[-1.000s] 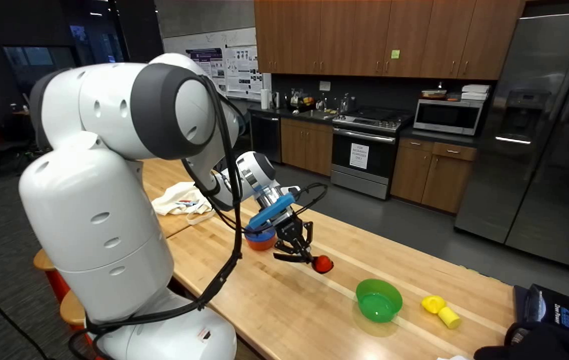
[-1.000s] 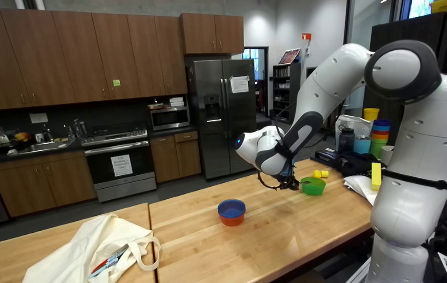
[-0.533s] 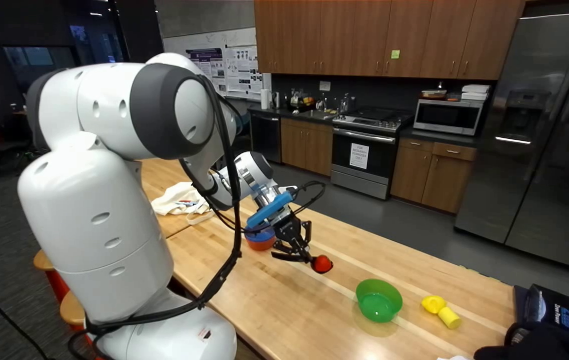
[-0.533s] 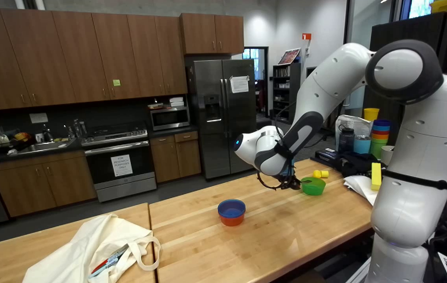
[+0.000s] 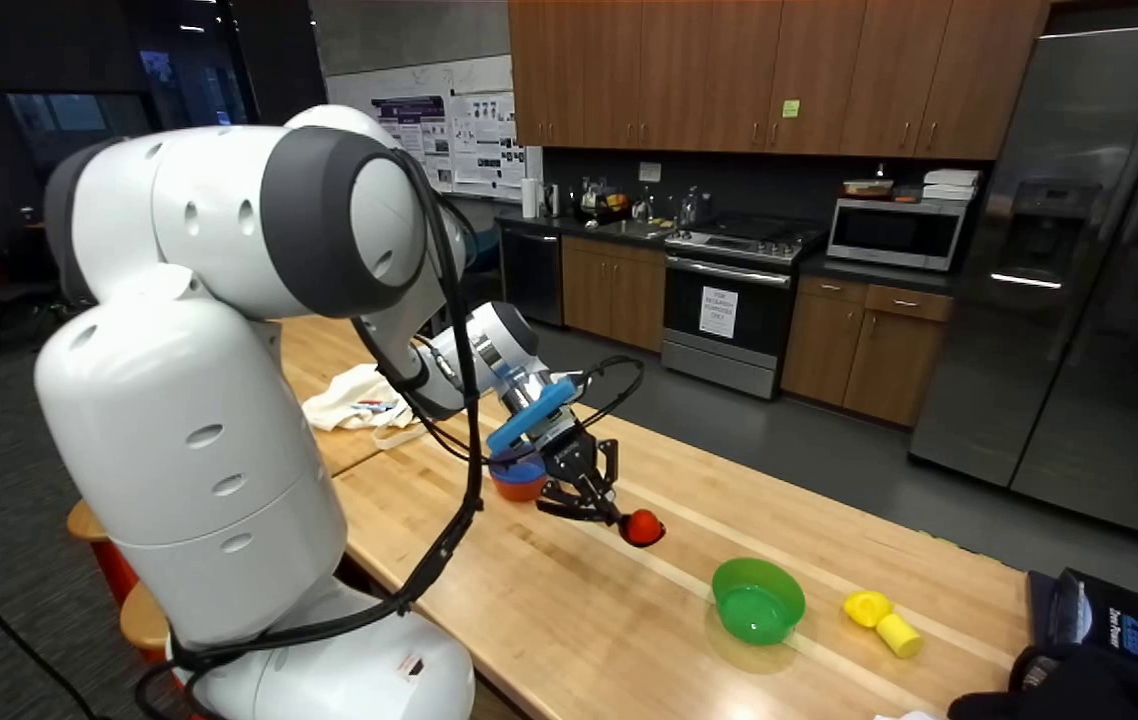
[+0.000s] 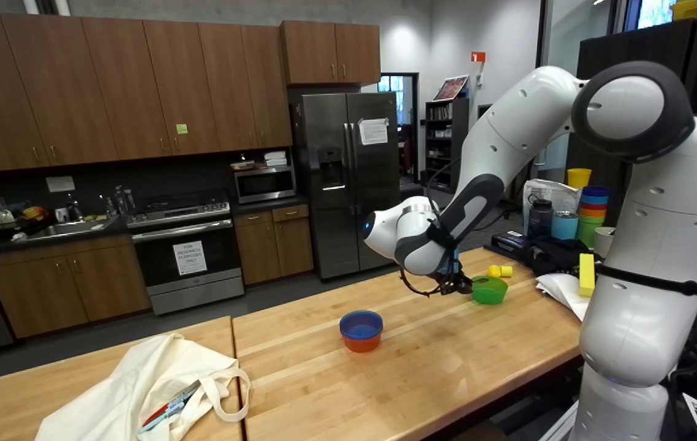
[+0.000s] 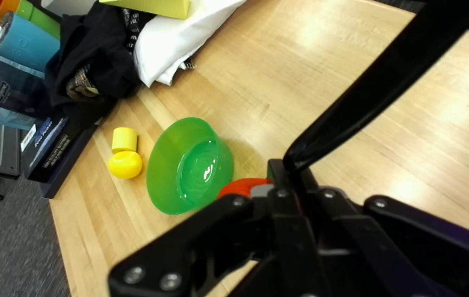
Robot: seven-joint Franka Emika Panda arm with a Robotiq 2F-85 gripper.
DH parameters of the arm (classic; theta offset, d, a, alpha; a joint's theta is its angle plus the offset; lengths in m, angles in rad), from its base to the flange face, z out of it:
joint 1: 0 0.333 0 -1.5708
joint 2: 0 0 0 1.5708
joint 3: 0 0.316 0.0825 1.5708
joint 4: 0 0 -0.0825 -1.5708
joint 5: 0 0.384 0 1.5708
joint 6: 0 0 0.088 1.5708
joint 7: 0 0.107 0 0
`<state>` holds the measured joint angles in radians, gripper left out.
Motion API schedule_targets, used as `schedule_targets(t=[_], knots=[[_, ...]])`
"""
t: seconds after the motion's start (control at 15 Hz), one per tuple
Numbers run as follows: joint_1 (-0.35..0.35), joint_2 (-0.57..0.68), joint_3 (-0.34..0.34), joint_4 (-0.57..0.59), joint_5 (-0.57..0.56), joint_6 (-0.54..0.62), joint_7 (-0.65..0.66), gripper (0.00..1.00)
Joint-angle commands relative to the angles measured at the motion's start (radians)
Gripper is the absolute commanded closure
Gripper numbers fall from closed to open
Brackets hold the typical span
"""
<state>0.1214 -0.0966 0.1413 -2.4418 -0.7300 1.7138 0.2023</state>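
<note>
Robot arm (image 5: 199,400): white with grey bands, standing near left in an exterior view, its forearm reaching right over the wooden table (image 5: 569,620).
Cream bag (image 6: 122,386): slumped on the tabletop at the left in both exterior views, a strap trailing loose.
Stacked bowls: a blue bowl (image 6: 361,323) sits in an orange bowl (image 6: 361,344), to the right of the bag.
Gripper (image 5: 613,508): black, slanting down to the right, right of the stacked bowls; its fingers are closed tight on the handle of a black spoon (image 7: 378,82).
Spoon: held between the stacked bowls and the green bowl (image 5: 769,575); in the wrist view the handle comes in from the upper right to the fingertips, and in an exterior view the round scoop juts out to the right of them.
Red ball (image 5: 643,526): rests in the scoop; in the wrist view the gripper hides part of it. How high the scoop sits above the table is hard to tell.
Green bowl: see-through, upright on the table, right of the red ball and apart from the spoon in an exterior view.
Yellow pieces: a rounded piece (image 5: 867,608) and a short cylinder (image 5: 898,635), lying end to end just right of the green bowl.
Black box (image 5: 1124,625): printed, at the right end of the table, with dark cloth (image 7: 94,53) beside it; in the wrist view a blue cup (image 7: 30,43) shows past the cloth.
Fridge (image 5: 1079,280): dark steel, far right beyond the table in an exterior view.
</note>
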Motion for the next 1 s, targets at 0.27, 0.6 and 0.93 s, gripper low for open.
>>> schedule_targets(t=[0.27,0.6,0.93], knots=[[0.008,-0.011,0.007,0.013,-0.027,-0.07,0.003,0.98],[0.005,-0.007,0.004,0.015,-0.031,-0.069,0.0,0.98],[-0.001,-0.005,-0.003,0.015,-0.034,-0.065,-0.004,0.98]])
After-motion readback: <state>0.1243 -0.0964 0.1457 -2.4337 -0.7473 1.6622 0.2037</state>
